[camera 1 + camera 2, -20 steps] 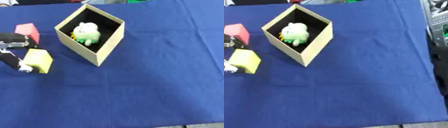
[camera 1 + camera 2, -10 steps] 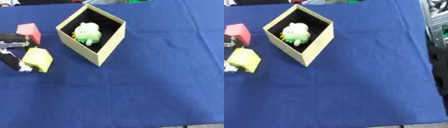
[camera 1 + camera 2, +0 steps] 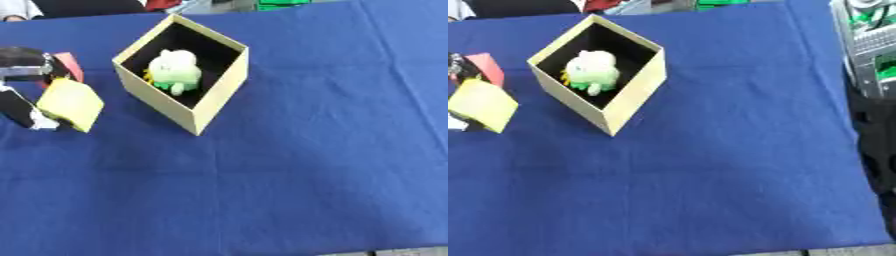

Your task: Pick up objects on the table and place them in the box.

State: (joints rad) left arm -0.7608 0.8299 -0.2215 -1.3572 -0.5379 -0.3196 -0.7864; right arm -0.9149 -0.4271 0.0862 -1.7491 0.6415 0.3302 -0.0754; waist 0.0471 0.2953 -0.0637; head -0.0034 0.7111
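An open tan cardboard box (image 3: 219,106) stands askew on the blue cloth, left of centre. A green plush toy (image 3: 175,71) lies inside it. My left hand (image 3: 17,106) comes in at the left edge, its fingers curled on a yellow block (image 3: 70,103), which it holds tilted just left of the box. Behind that block a red block (image 3: 487,67) lies on the cloth, partly hidden by the hand. My right hand shows at the right edge of the right eye's view.
The blue tablecloth (image 3: 306,165) spreads wide to the right of and in front of the box. My right arm is off the table's right edge. The table's front edge runs along the bottom of the views.
My left hand has raised the yellow block a little, toward the red block. The box and the toy have kept their places.
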